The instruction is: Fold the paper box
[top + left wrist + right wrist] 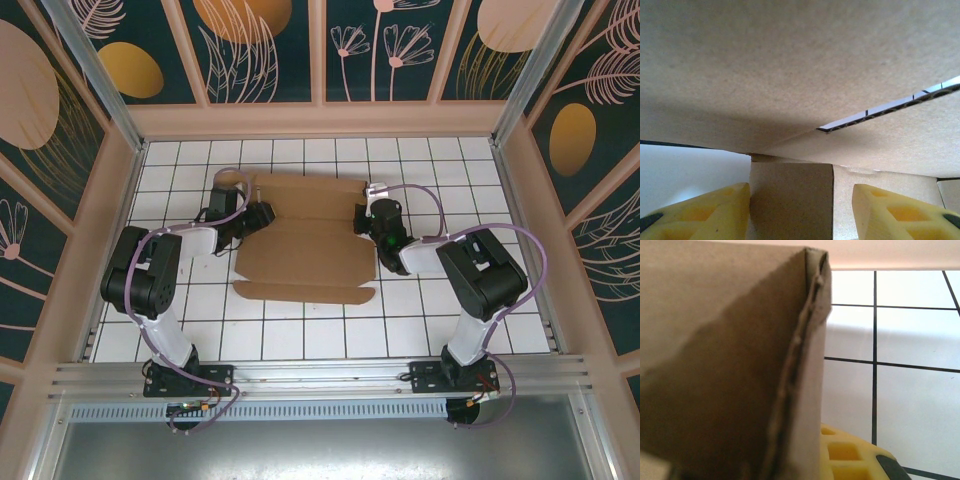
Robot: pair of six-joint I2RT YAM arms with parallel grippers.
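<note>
Paper box [790,65], brown cardboard: broad panels across the upper frame, a corrugated cut edge [920,100] slanting up to the right beneath a sliver of white tiled floor [940,86]; left gripper [800,215] below, yellow fingers [710,212] spread apart, a cardboard flap [790,190] seen between them.
</note>
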